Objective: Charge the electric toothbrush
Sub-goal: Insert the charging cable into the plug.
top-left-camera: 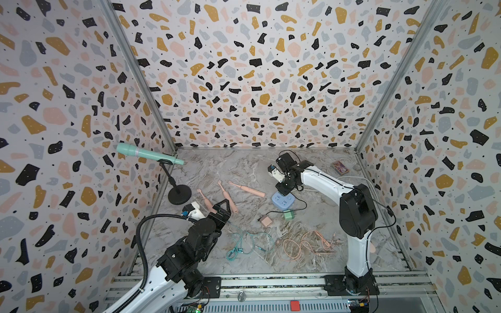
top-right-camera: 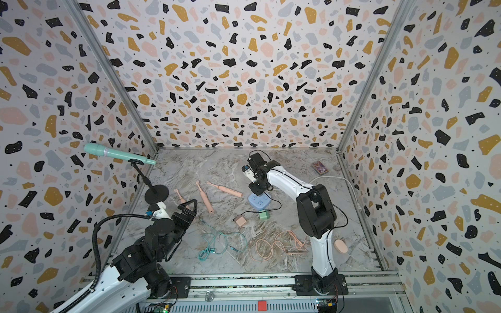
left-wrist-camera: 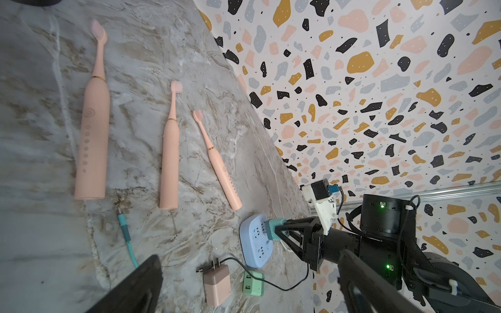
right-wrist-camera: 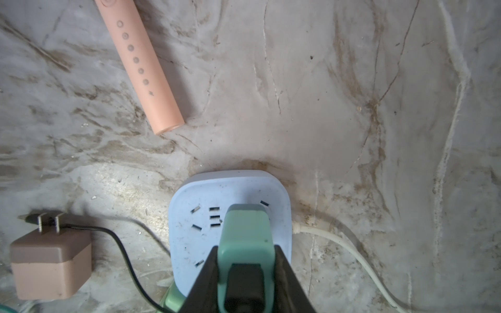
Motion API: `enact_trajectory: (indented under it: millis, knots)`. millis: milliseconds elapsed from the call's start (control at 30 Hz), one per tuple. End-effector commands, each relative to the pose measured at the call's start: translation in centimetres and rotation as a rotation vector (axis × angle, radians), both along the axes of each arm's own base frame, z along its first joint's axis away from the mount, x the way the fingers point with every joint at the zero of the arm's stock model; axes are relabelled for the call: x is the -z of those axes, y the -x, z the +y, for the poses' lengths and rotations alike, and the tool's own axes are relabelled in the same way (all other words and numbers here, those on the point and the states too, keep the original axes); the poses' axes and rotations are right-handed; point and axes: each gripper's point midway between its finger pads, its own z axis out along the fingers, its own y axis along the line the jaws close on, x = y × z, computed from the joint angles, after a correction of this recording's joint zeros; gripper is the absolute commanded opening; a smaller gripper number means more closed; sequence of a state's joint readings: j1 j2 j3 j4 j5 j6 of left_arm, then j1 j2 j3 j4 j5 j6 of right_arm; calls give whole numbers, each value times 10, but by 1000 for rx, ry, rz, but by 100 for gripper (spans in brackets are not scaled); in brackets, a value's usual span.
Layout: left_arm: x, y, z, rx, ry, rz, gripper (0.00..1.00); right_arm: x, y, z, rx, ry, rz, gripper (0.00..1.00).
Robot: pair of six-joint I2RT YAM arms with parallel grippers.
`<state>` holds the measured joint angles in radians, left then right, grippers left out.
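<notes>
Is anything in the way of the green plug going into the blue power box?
Nothing visible is. The right claw holds the green plug right against the face of the blue power box, by its slots. The black cord and the pink charger lie off to one side on the table.

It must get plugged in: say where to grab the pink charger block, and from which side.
Take the pink charger block across its flat side faces, from above. It lies flat, prongs jutting from one end, so grip the boxy body behind them.
</notes>
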<state>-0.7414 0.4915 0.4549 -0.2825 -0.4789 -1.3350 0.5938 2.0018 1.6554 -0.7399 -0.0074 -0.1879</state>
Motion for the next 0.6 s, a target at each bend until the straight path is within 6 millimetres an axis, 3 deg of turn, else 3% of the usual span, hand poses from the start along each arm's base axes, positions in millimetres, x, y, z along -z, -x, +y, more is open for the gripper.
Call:
enact_trajectory:
  millis: [0,567]
  knots:
    - [-3,-3,-2,-4,23,-20,99,11,0,-1,-13,14,28,0]
    - [-3,-4,-3,-1,22,-19,99,-4,-5,16,-62,-25,-27,0]
